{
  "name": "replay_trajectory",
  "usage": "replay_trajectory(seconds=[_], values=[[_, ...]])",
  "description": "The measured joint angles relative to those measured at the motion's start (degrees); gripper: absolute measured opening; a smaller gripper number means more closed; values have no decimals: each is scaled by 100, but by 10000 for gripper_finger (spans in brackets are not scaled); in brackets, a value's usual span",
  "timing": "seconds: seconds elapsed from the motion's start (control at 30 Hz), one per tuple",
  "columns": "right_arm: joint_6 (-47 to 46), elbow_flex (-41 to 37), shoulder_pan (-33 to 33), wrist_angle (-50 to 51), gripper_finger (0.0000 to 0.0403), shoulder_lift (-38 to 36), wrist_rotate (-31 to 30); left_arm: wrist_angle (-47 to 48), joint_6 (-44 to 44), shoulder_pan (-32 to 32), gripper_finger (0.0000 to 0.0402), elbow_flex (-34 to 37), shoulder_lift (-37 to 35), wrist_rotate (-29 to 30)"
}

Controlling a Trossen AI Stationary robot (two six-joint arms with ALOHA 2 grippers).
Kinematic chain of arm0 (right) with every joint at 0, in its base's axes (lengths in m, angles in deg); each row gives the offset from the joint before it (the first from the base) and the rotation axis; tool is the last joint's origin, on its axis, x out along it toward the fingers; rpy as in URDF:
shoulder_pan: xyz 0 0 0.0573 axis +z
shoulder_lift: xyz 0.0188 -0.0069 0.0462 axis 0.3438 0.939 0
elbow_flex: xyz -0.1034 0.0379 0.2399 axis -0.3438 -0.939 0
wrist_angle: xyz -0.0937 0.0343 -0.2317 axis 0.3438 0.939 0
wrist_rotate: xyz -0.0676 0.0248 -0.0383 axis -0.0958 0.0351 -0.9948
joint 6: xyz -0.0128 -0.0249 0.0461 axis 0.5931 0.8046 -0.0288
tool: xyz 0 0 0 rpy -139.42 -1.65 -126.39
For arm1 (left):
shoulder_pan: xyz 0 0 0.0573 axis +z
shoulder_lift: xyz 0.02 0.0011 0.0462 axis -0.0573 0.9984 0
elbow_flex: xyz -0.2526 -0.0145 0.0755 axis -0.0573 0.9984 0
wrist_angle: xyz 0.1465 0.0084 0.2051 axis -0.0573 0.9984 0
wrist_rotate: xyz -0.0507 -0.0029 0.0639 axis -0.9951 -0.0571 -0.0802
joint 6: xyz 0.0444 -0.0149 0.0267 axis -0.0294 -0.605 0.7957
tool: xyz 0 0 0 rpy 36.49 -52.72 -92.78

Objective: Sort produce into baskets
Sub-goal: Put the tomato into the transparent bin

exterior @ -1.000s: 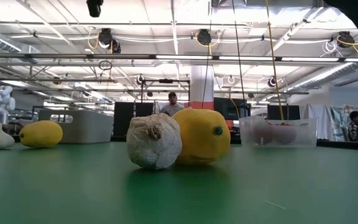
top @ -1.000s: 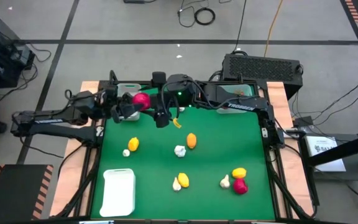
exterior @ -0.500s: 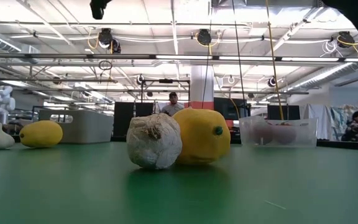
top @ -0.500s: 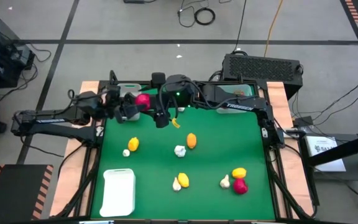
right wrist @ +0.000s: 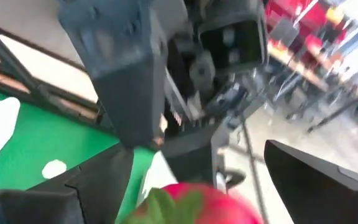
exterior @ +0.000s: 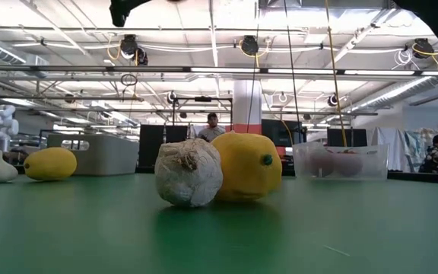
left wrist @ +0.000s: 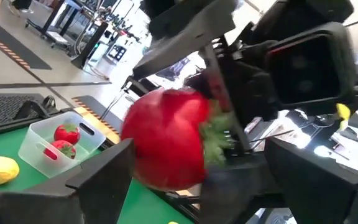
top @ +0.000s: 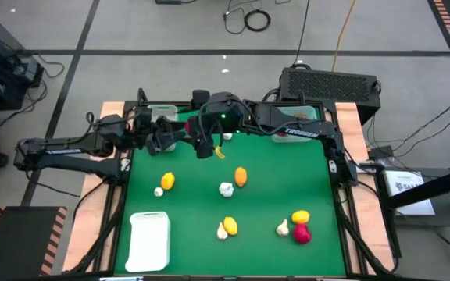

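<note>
Clear square bin (top: pixel 303 113) at far right edge of green mat (top: pixel 287 179). Holds two strawberries (left wrist: pixel 61 142), seen through its thin see-through plastic wall in left wrist view. Grey-white rectangular bin (top: pixel 161 112) at far left edge, mostly under left arm; contents hidden. Flat white tray (top: pixel 150 238) with rounded corners at near left corner.

Red fruit (top: pixel 183 123) up in the air above far edge of mat, between the two arms, just beside grey-white bin. Sits between fingers (left wrist: pixel 104 171) of left gripper (top: pixel 172 133), leafy green top turned away toward right gripper (top: pixel 198 134). Left jaws spread wide and released, clear gap on the leafy side. Same fruit close in front of right wrist camera, leaves toward it. Right gripper's grip: cannot tell. Unclear what carries the fruit.

Glossy smooth red skin, rounded body, ragged green leaf cap.

Rest loose on mat: orange oval fruit (top: pixel 241 176) touching lumpy whitish garlic bulb (top: pixel 226 189) mid-table; yellow oval (top: pixel 167 181) near a small white bulb (top: pixel 159 192); another yellow-and-white pair (top: pixel 226 228) toward near edge; near right, a yellow fruit (top: pixel 301 217), a white bulb (top: pixel 283 228) and a second red fruit (top: pixel 301 233) close together. Mat flat, matte green.
</note>
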Motion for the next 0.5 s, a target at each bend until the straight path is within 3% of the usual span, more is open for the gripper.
replay_trajectory(seconds=[0.17, 0.37, 0.5], values=[[-638, 0, -136, 976, 298, 0, -256, -16, -3, -4, 360, 0, -53, -225], [-1393, 0, -239, 2905, 191, 4, -220, -7, 50, -2, 360, 0, -298, -463], [-1559, -10, -286, 3587, 110, 150, 41, 20, 188, 0, 360, 0, -524, -445]])
